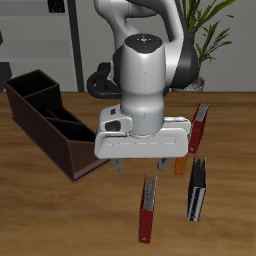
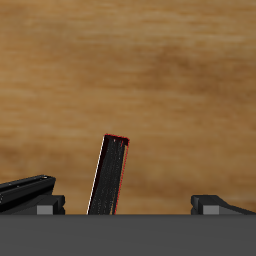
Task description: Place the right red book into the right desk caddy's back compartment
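The right red book (image 1: 147,208) stands upright on the table near its front edge, bright red with a pale grey strip along one long edge. My gripper (image 1: 143,164) hangs open and empty above the book's far end, without touching it. In the wrist view the gripper (image 2: 128,203) has its fingertips (image 2: 30,190) wide apart. Between them a slim book (image 2: 110,175) shows with red edges, a shadowed dark face and a pale strip; it looks like the same book. The right desk caddy (image 1: 40,118), a long dark maroon-brown box with dividers, stands beside the gripper, farther back.
A dark book (image 1: 196,190) lies beside the red one. An orange book (image 1: 181,165) sits just behind it, partly hidden by the gripper. A shorter, darker red book (image 1: 200,125) lies farther back. A potted plant (image 1: 205,40) stands at the back.
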Robot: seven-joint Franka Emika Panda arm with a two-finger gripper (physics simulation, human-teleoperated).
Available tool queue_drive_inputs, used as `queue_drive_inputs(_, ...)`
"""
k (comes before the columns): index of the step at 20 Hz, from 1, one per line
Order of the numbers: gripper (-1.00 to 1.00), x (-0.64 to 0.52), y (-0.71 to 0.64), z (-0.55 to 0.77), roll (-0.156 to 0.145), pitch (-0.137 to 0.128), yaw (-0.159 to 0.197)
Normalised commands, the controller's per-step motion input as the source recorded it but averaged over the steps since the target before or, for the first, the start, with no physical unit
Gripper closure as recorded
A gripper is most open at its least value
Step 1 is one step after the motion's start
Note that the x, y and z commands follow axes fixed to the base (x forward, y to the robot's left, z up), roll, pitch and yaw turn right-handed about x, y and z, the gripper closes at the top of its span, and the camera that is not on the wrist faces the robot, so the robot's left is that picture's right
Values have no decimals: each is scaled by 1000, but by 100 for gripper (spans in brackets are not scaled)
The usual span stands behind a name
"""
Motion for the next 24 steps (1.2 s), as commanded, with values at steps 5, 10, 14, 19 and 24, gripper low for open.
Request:
queue_drive_inputs(5,-100,52,72,-144,1,18,-1)
queue_drive_inputs(10,-100,-23,62,-166,-1,17,-7)
queue_drive_inputs(14,-100,-36,43,-128,7,22,-8)
queue_drive_inputs(19,-100,-7,-3,-174,0,32,-7)
queue_drive_inputs(24,-100,12,-28,-207,-9,31,-14)
